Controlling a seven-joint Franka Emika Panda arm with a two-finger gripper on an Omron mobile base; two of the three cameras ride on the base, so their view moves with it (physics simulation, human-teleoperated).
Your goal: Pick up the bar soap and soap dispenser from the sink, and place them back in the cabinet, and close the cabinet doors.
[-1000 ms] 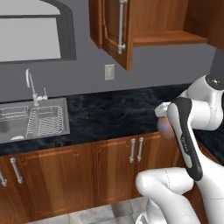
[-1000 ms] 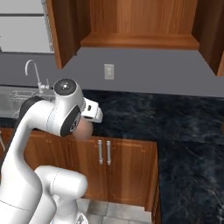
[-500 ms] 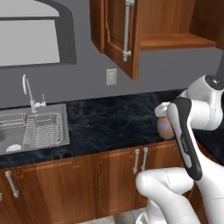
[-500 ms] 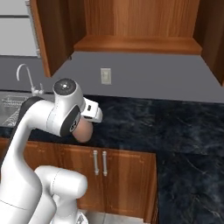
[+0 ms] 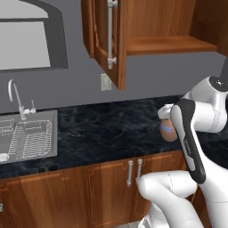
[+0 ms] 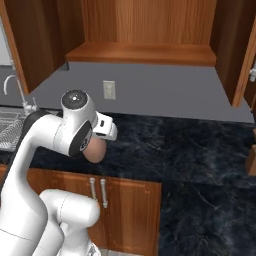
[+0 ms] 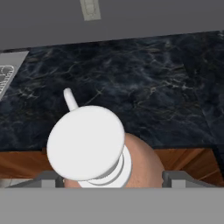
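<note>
The gripper point(image 7: 109, 186) was closed around the brown soap dispenser point(image 7: 131, 164), its white pump top facing the hand camera, held in front of the dark marble counter point(image 5: 111, 129). The carrying step appeared to be in hand; next, the bottle likely needed lifting onto the open cabinet point(image 6: 145, 20) shelf point(image 6: 142, 52) above.

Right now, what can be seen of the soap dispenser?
The soap dispenser is a smooth, rounded brown bottle with a white pump top, thin spout and small blue label. It is off the counter, upright beside the white arm, at the gripper, whose finger tips flank its body. The pump faces the hand camera.
</note>
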